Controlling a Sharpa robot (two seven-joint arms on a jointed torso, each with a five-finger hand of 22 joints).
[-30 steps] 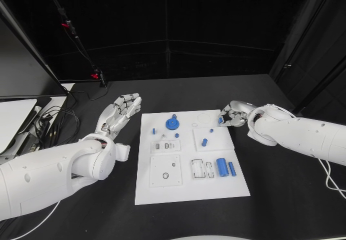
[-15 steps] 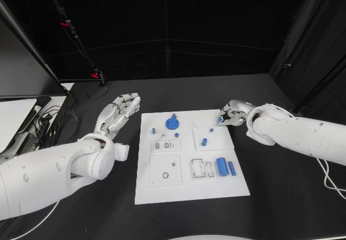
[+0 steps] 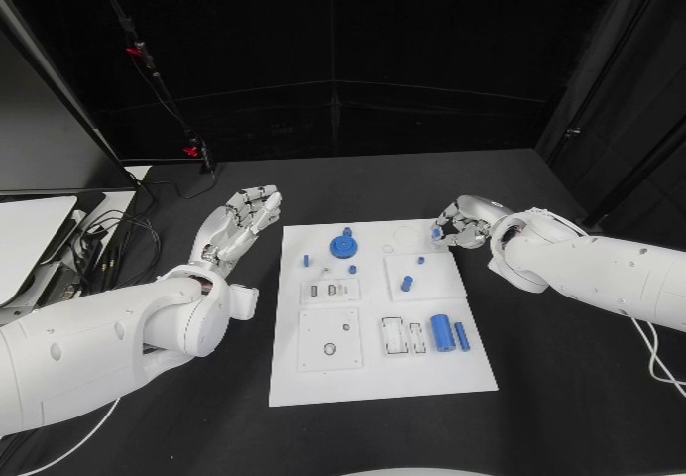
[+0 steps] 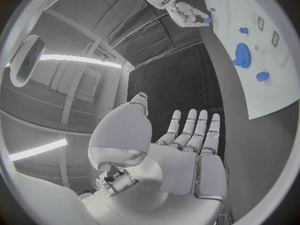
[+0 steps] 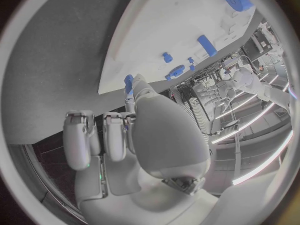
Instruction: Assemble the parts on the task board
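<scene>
now the right robot hand (image 3: 460,224) pinches a small blue part (image 5: 129,83) upright; left robot hand (image 3: 240,222) lies spread wide.

**Inspector:** Differences from the earlier frames?

**Recorder:** Slight. The right hand (image 3: 460,224), at the far right corner of the task board (image 3: 375,377), has shifted a little away from the robot along that edge. It keeps a small blue part (image 3: 437,233) pinched in its fingers (image 5: 134,83).

**Inspector:** And the left hand (image 3: 243,217)?

**Recorder:** Still in the same place over the worktop (image 3: 572,397), fingers extended as before.
</scene>
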